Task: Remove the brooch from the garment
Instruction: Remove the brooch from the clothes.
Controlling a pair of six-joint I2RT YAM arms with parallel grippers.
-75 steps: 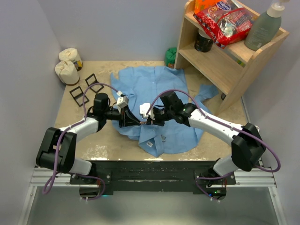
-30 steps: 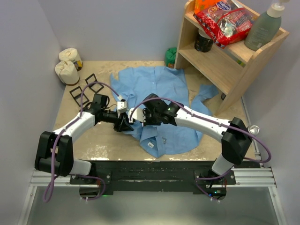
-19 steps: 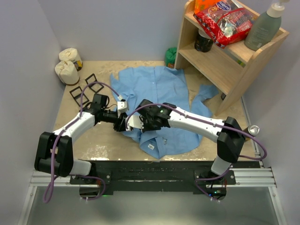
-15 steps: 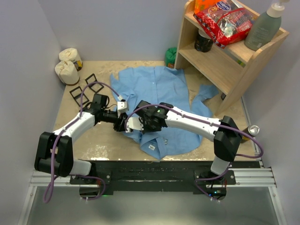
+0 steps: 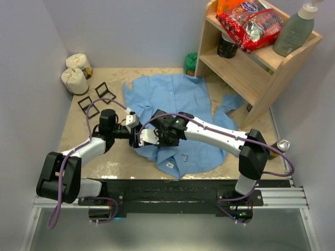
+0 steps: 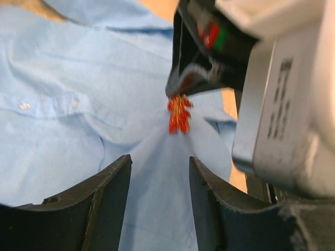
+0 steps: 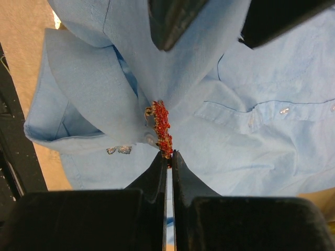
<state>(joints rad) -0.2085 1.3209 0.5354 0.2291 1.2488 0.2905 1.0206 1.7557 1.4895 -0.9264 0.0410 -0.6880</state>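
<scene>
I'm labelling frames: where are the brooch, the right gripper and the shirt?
brooch [image 7: 161, 128]: right wrist view, middle of its red beads.
right gripper [image 7: 167, 155]: right wrist view, between its shut fingertips.
light-blue shirt [image 5: 172, 94]: top view, its flat far part.

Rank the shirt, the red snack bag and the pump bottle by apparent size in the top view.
1. shirt, clearly largest.
2. snack bag.
3. pump bottle, slightly smaller. This is unsure, because its top meets the frame edge.
Both sit high on the shelf, nearer the camera.
</scene>
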